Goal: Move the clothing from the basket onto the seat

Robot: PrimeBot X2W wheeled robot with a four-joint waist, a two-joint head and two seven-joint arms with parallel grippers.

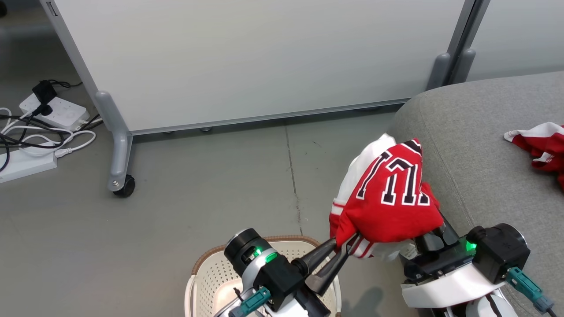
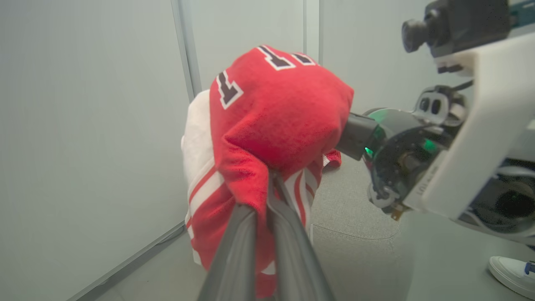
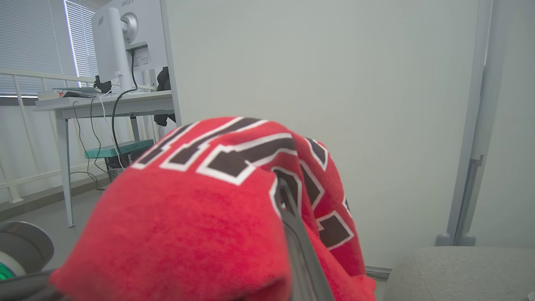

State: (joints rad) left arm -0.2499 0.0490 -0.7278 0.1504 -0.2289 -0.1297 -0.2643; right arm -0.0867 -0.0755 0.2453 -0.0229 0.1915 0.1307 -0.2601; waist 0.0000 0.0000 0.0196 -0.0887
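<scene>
A red jersey with dark white-edged letters hangs in the air between both grippers, just left of the grey seat. My left gripper is shut on its lower striped hem. My right gripper is buried in the cloth from below, with one finger showing and the fabric pinched at its tip. A second red garment lies on the seat at the right edge. The cream basket with its brown rim sits on the floor at the bottom, under my left arm.
A grey partition on a castor foot runs across the back. Power strips and cables lie at the far left. A desk with a monitor stands beyond. A person's white shoe rests on the floor.
</scene>
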